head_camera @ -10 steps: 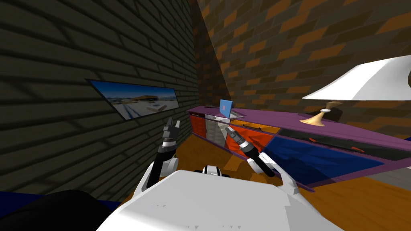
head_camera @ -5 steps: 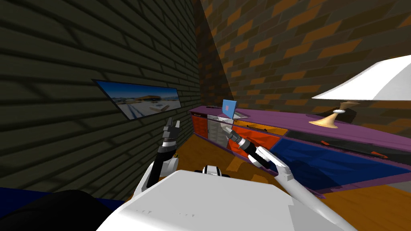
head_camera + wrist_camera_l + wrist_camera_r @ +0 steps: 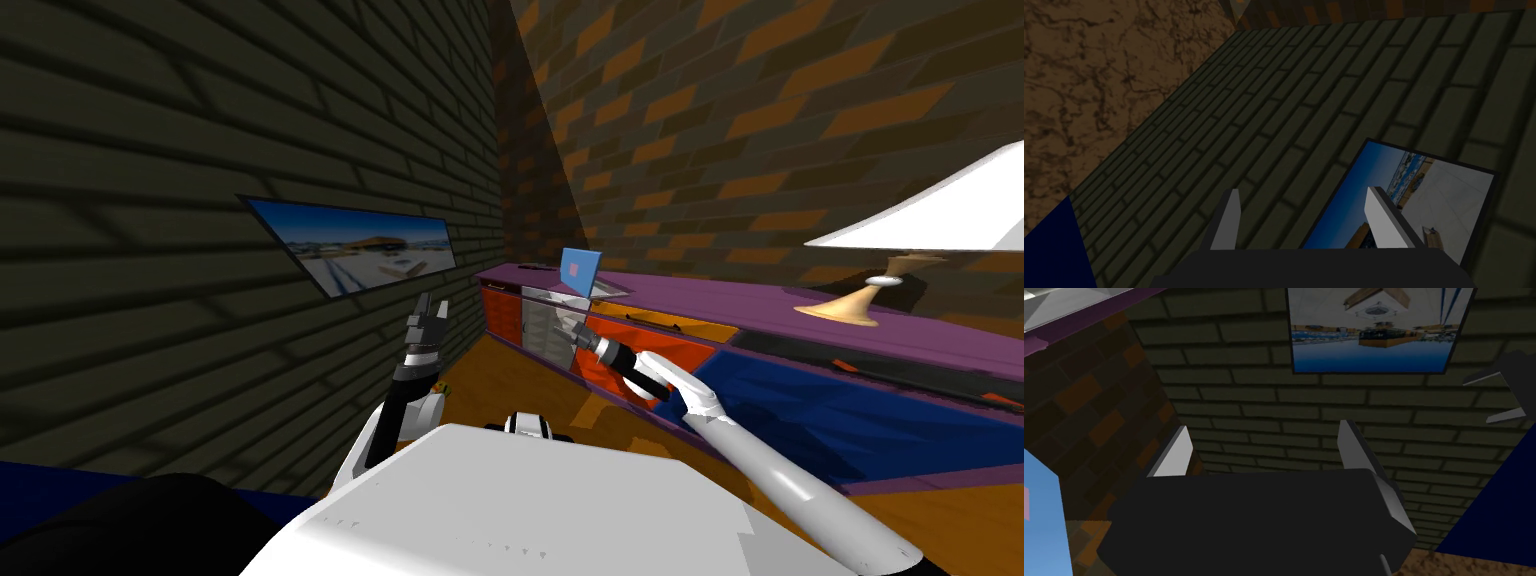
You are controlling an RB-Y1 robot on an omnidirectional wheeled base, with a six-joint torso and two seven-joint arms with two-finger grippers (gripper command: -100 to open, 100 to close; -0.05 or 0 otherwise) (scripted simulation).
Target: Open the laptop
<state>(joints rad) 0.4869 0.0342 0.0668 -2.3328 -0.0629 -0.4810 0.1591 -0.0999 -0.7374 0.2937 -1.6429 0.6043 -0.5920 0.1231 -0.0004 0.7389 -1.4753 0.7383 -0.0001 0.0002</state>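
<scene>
Right pincer (image 3: 568, 328) apart, arm stretched farther toward purple bench (image 3: 700, 298); laptop (image 3: 580, 272) lid already upright. Left pincer (image 3: 427, 312) apart, idle.

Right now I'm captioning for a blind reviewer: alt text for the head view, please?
The right gripper, open, is stretched toward a laptop whose light blue lid stands upright on a purple-topped cabinet. The left gripper, open, is raised near a framed picture on the dark wall; a white lamp stands at right.

Lamp (image 3: 940, 215) stands on purple sideboard (image 3: 740, 300); framed picture (image 3: 360, 250) on wall (image 3: 200, 150)
</scene>
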